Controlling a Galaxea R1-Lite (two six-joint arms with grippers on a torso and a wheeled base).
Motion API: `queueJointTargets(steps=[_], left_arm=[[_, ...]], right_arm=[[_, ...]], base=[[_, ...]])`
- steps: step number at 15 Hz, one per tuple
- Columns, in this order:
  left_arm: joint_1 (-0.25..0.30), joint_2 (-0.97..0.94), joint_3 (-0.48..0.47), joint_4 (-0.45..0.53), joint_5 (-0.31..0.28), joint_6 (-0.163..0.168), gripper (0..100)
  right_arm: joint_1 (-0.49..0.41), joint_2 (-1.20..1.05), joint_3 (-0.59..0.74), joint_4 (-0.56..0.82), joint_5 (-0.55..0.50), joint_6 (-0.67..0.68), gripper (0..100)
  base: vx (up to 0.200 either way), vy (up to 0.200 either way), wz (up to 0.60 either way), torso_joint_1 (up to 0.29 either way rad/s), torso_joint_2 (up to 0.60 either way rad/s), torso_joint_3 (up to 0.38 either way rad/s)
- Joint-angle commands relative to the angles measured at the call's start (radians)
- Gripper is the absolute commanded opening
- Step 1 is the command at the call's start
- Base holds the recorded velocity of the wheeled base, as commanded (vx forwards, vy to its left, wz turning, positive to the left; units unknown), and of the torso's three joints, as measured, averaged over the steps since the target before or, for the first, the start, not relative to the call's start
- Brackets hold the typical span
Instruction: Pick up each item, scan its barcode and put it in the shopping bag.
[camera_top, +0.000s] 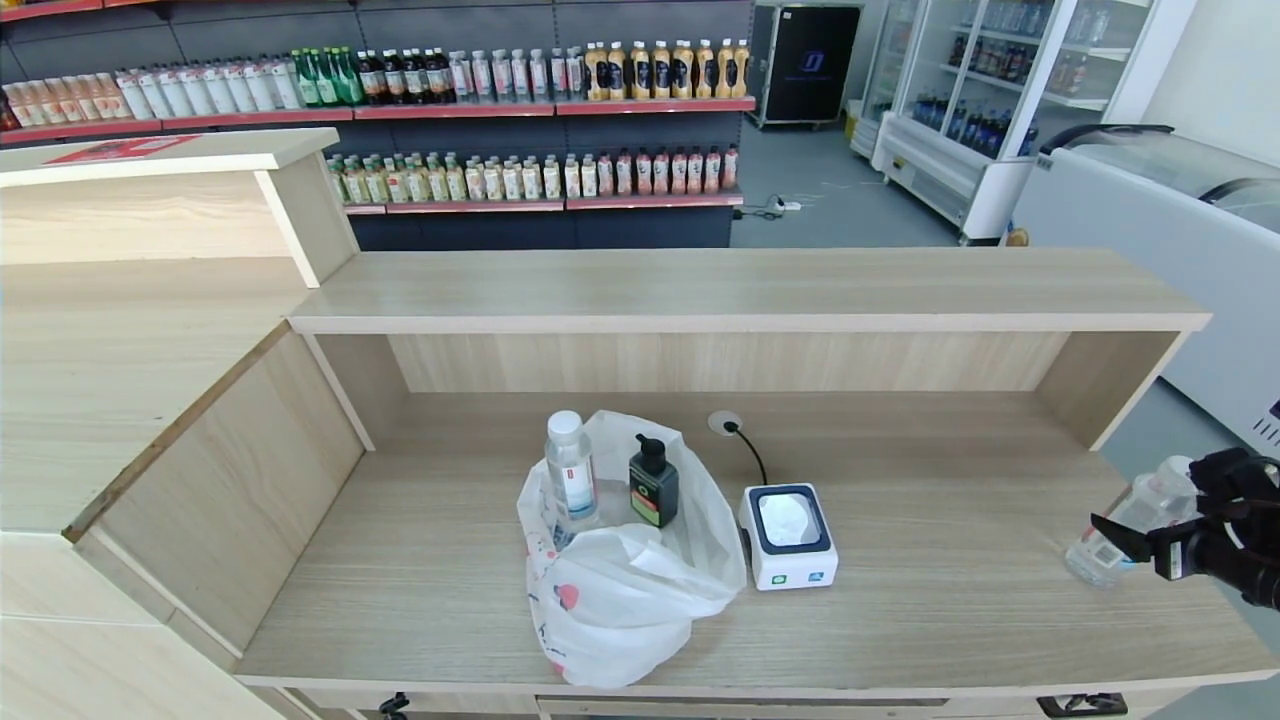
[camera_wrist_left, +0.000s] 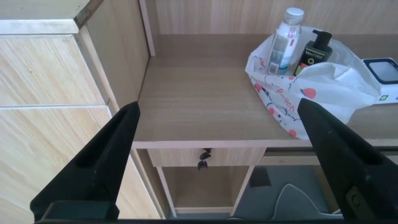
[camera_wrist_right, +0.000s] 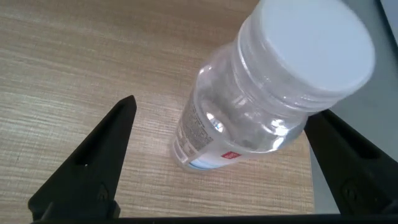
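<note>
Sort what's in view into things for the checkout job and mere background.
Job: clear white-capped plastic bottle at right; white plastic shopping bag; second clear bottle and dark green pump bottle in it; white box-shaped scanner.
Background: shelved drink bottles; glass-door fridge.

The folds of the shopping bag (camera_top: 620, 590) cover the lower bodies of 2 items inside: the clear bottle (camera_top: 570, 465) and the dark pump bottle (camera_top: 653, 485). In the left wrist view the scanner (camera_wrist_left: 385, 78) is cut off by the frame edge. In the head view the rear of the right gripper (camera_top: 1148, 508) runs past the frame edge, and 1 finger covers part of the capped bottle (camera_top: 1088, 560). Label print on all 3 bottles is too small to tell.
</note>
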Motion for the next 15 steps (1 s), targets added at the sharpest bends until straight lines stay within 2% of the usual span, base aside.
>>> queueJointTargets(steps=[1, 13, 14, 15], left_arm=[[0.000, 0.001, 0.000, 0.000, 0.000, 0.000, 100], [0.000, 0.001, 0.000, 0.000, 0.000, 0.000, 100], [0.000, 0.001, 0.000, 0.000, 0.000, 0.000, 100], [0.000, 0.001, 0.000, 0.000, 0.000, 0.000, 100]], right_arm=[[0.013, 0.040, -0.020, -0.006, -0.001, -0.003, 100], [0.037, 0.089, -0.055, -0.023, -0.003, 0.006, 100], [0.037, 0.089, -0.057, -0.023, -0.003, 0.008, 0], [0.037, 0.092, -0.058, -0.023, -0.003, 0.008, 0]], base=[[0.000, 0.000, 0.00, 0.000, 0.00, 0.000], [0.000, 0.000, 0.00, 0.000, 0.00, 0.000], [0.000, 0.000, 0.00, 0.000, 0.00, 0.000], [0.000, 0.000, 0.00, 0.000, 0.00, 0.000]])
